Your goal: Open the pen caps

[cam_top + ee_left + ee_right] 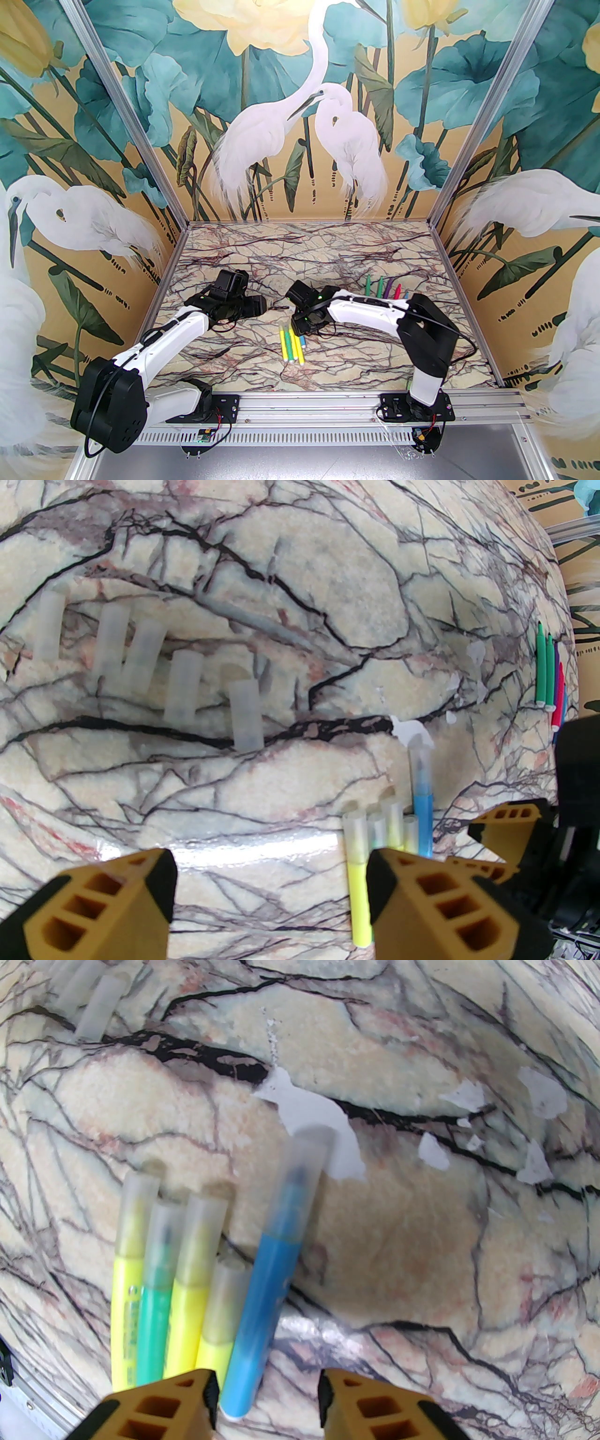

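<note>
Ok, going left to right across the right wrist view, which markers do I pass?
Yellow plastic marker with frosted cap → green capped marker → second yellow capped marker → third yellow capped marker, set lower → blue capped marker.

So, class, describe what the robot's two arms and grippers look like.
The left arm and right arm have white shells, black joints, thin black cables and green wrist lights. The left gripper and right gripper have mustard-yellow wedge fingers with rectangular holes and black pads.
</note>
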### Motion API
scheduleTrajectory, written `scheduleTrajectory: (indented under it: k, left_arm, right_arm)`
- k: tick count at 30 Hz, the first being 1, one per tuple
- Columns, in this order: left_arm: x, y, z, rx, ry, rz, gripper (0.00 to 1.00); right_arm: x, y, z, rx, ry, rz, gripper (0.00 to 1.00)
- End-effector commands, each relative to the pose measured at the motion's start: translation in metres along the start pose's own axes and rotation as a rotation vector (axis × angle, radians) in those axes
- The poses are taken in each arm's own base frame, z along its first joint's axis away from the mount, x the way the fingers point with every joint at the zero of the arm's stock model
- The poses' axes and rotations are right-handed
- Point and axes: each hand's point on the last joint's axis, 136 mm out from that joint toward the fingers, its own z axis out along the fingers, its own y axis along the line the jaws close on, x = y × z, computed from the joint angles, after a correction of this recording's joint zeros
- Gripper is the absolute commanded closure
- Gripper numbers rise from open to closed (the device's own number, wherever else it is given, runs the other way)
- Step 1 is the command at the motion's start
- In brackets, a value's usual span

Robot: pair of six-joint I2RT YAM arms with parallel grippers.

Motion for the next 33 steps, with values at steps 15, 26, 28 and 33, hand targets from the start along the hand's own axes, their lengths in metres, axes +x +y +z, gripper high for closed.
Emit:
scheduleTrajectory:
  k: [15, 26, 28, 33]
  left_arm:
    - [-0.005, 0.001, 0.003, 0.019, -0.041, -0.016, 0.28]
    - [-0.005, 0.001, 0.004, 0.023, -0.037, -0.019, 0.28]
    - [-0.005, 0.001, 0.005, 0.024, -0.037, -0.019, 0.28]
    - [-0.004, 0.001, 0.005, 0.026, -0.038, -0.022, 0.28]
  right_arm:
    - [0.005, -0.002, 0.023, 0.042, 0.065, 0.01, 0.64]
    - [0.007, -0.012, 0.026, 0.105, 0.082, 0.01, 0.67]
    - [0.008, -0.014, 0.027, 0.126, 0.088, 0.006, 0.67]
    - [0.009, -0.017, 0.03, 0.146, 0.1, -0.001, 0.69]
